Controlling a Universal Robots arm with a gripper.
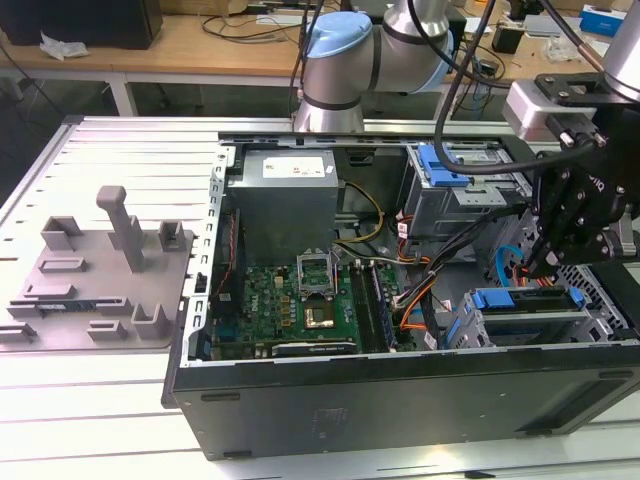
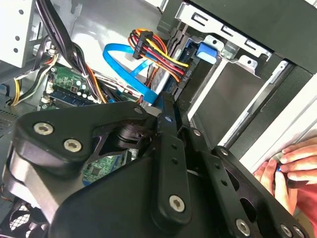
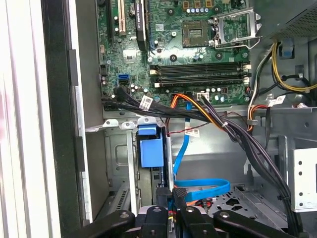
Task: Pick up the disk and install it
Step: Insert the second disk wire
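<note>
Over the open-topped computer case point(image 1: 400, 400), at the exterior view's right, the gripper point(image 1: 540, 262) hangs just inside the case wall, above the lower drive bay. The pincer is nearly closed, but I cannot tell whether it is holding anything: in both wrist views its tip point(image 3: 171, 198) point(image 2: 166, 111) sits tight against the bay's rear edge among cable plugs. The disk point(image 1: 515, 305) lies in that lower bay with its blue carrier end point(image 3: 150, 148) at the bay mouth, close beside the case's side wall. Two blue-fronted carriers can be counted in the exterior view: this one and a second carrier point(image 1: 445, 165) in the upper bay, well apart. One grey power-supply box point(image 1: 285, 205) fills the far corner, and one motherboard point(image 1: 290, 300) covers the case floor. Bundled black and orange cables point(image 3: 218, 119) and one flat blue cable point(image 3: 198, 188) crowd the gap between board and bays. Outside the case, a grey fixture plate point(image 1: 100, 270) rests on the slotted table point(image 1: 120, 150), and a person's hand point(image 2: 292, 166) shows beyond the case edge.
</note>
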